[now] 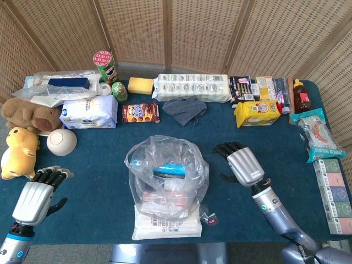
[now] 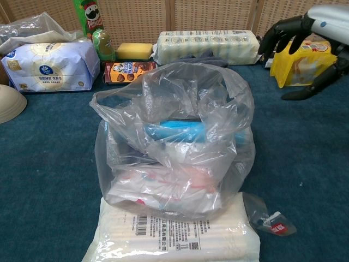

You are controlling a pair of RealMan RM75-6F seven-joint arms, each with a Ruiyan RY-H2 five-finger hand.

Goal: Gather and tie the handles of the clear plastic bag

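The clear plastic bag (image 1: 166, 179) stands at centre frame, its handles loose, resting on a white packet (image 1: 167, 224) at the table's near edge. The right hand (image 1: 240, 163) hovers just right of it, fingers apart, holding nothing. The left hand (image 1: 38, 193) sits lower left, also empty, with bare blue cloth (image 1: 93, 203) between.

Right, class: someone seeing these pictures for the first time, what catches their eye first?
The clear plastic bag, stuffed and untied, sits mid-table on the blue cloth. The right hand hovers open just beside it, while the left hand waits near the table's front corner. A yellow plush toy lies beyond the left hand.
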